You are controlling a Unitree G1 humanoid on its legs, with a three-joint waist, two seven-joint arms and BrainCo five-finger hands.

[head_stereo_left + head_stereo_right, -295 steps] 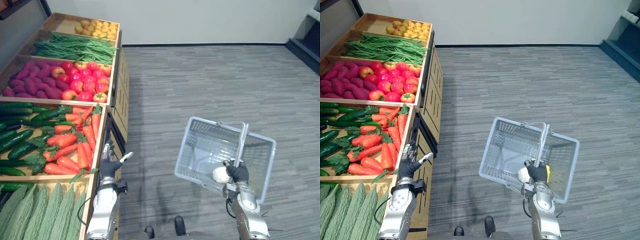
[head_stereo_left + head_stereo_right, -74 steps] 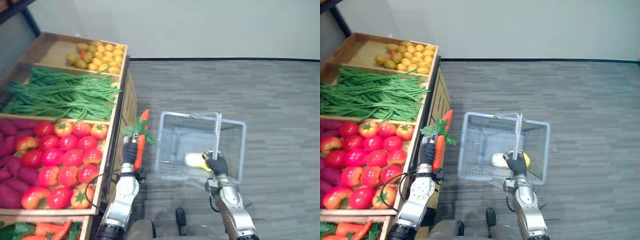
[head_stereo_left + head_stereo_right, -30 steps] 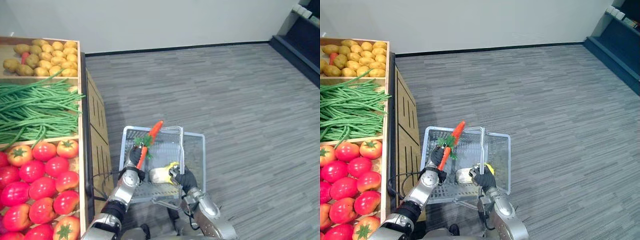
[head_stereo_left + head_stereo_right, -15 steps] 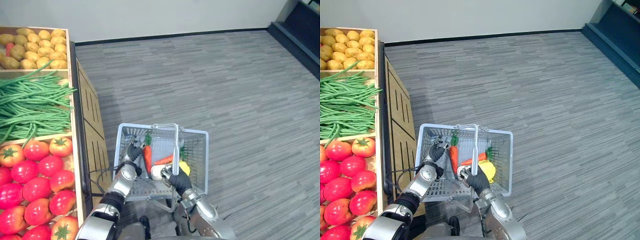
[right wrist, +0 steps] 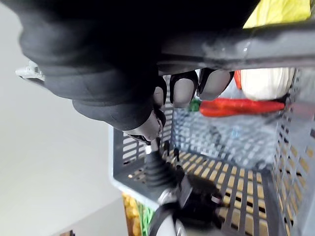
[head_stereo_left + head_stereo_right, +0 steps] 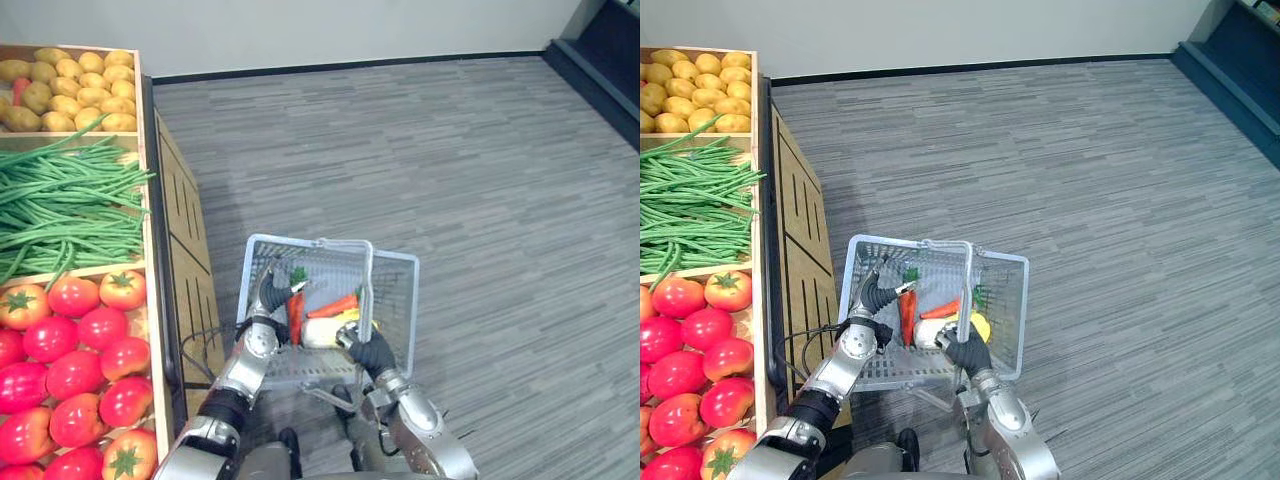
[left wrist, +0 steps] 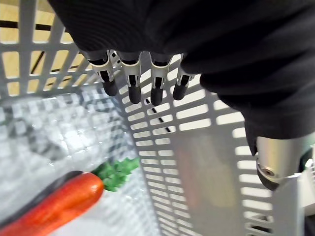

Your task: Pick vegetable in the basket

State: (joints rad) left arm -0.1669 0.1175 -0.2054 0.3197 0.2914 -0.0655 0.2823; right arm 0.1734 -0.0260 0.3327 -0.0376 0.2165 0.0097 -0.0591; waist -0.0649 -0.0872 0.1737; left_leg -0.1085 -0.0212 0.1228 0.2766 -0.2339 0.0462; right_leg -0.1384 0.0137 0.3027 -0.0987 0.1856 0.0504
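1. Gripping the basket's (image 6: 398, 300) handle (image 6: 368, 285): R hand (image 6: 368, 352), fingers curled tight round the bar, seen close up in R wrist view.
2. L hand (image 6: 268, 298) is inside the basket, by the wall nearest the stand (image 6: 185, 250). Fingers straight & slightly apart, holding nothing.
3. Basket contents, 3 items:
   - carrot (image 6: 296, 318) just beside the L hand, not in its grip, green top toward the far wall.
   - 2nd carrot (image 6: 336, 304) mid-basket, lying at an angle to the 1st.
   - pale veg (image 6: 322, 331) w/ a yellow part, at the near side by the R hand, close against both carrots. Can't tell what kind it is.
4. Stand on robot's left, w/ 3 open bins:
   - far: potatoes (image 6: 70, 85)
   - mid: beans (image 6: 60, 200)
   - near: tomatoes (image 6: 70, 340)
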